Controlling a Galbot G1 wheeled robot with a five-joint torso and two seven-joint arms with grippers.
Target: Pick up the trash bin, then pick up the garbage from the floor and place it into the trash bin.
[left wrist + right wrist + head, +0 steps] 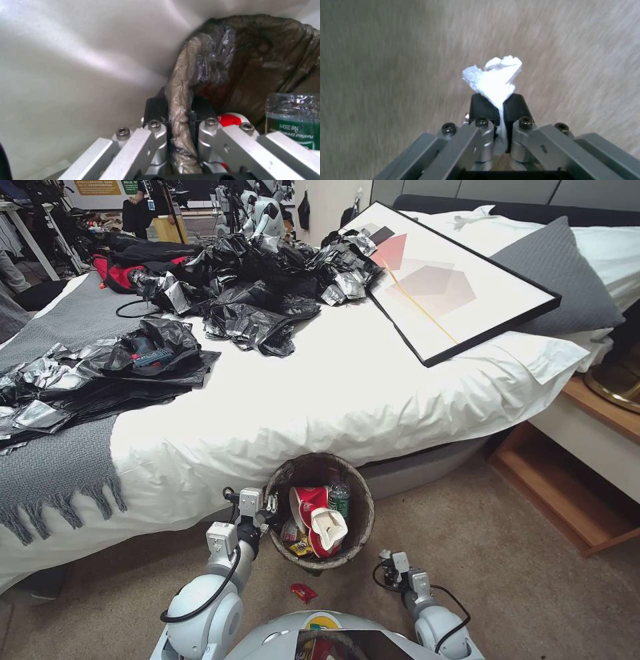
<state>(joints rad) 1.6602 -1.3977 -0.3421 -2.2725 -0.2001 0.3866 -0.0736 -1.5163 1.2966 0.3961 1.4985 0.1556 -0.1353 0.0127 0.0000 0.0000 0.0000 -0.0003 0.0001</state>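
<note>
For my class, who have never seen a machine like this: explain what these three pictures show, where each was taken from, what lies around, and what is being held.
This is a wheeled robot with two arms, each ending in a two-fingered gripper. The wide picture comes from a camera on its head, looking down at a carpeted floor beside a white-sheeted bed strewn with crumpled black and silver plastic sheets and a black-framed picture. The other two pictures come from cameras on its wrists.

The left gripper is shut on the rim of the small round trash bin with a brown bag liner. Inside lie red-and-white paper cups and a small green bottle.

The right gripper, low over the carpet, is shut on a crumpled white tissue. A tiny red wrapper lies on the floor near the bin.
</note>
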